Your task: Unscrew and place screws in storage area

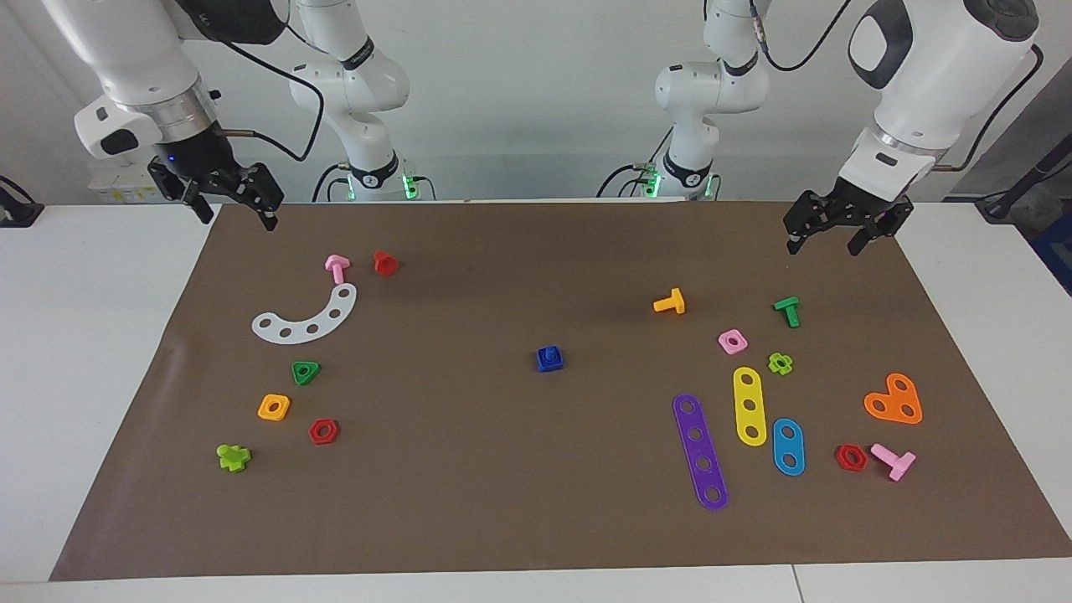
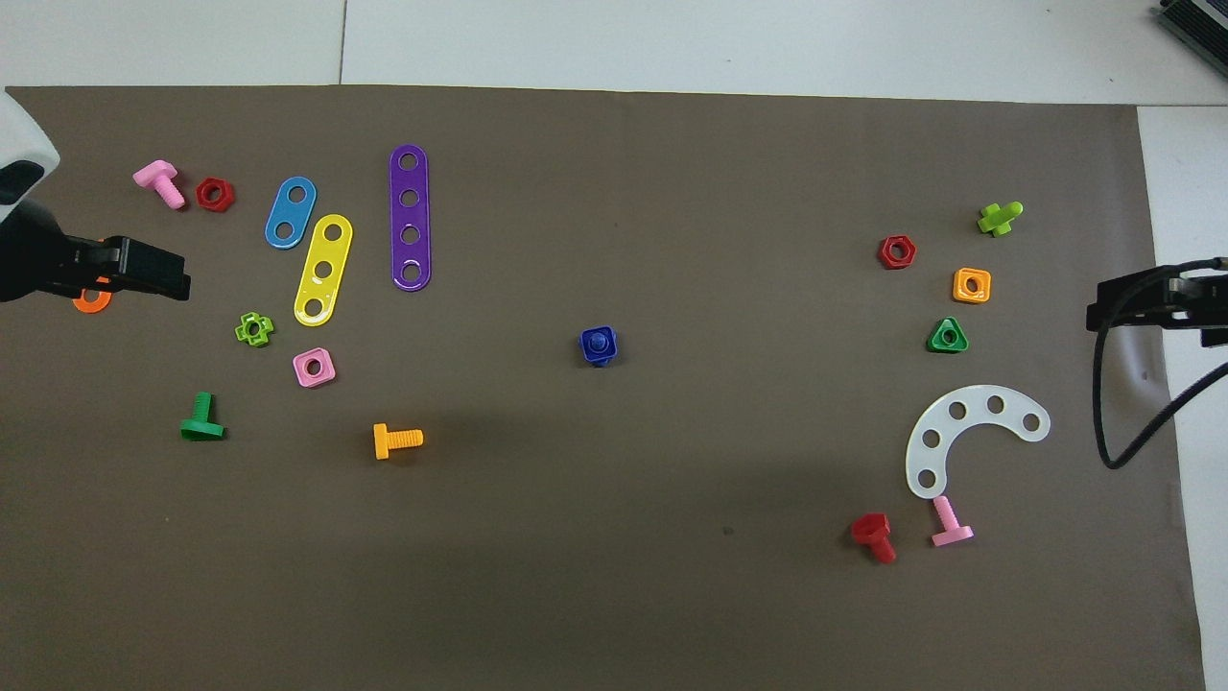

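Facing view. The task appears to be at its start: judging from the layout, nothing has been unscrewed yet. The blue screw (image 1: 549,358) sits near the middle of the brown mat (image 1: 519,502), apart from every other piece, seated in a blue square nut so the two read as one stubby block with a raised stud on top. Neither arm touches it. The right gripper (image 1: 233,199) hangs over the mat's corner at the right arm's end of the table, jaws spread and holding nothing. The left gripper (image 1: 836,231) hangs over the mat's edge at the left arm's end, jaws likewise spread and holding nothing. Both arms wait. Loose pieces lie gathered toward each end of the mat; the group with the green triangular piece (image 1: 305,372), orange square nut (image 1: 274,407) and red hex nut (image 1: 323,431) at the right arm's end is the likely storage area, though no marking confirms it.

Overhead view. The blue screw (image 2: 598,345) stands upright at the mat's centre, its round stud end showing inside the square outline of the nut. It remains assembled. The left gripper (image 2: 144,271) shows at one edge, over an orange piece; the right gripper (image 2: 1142,305) shows at the other edge. Remaining work, as judged: grasp, unscrew, carry and set down.
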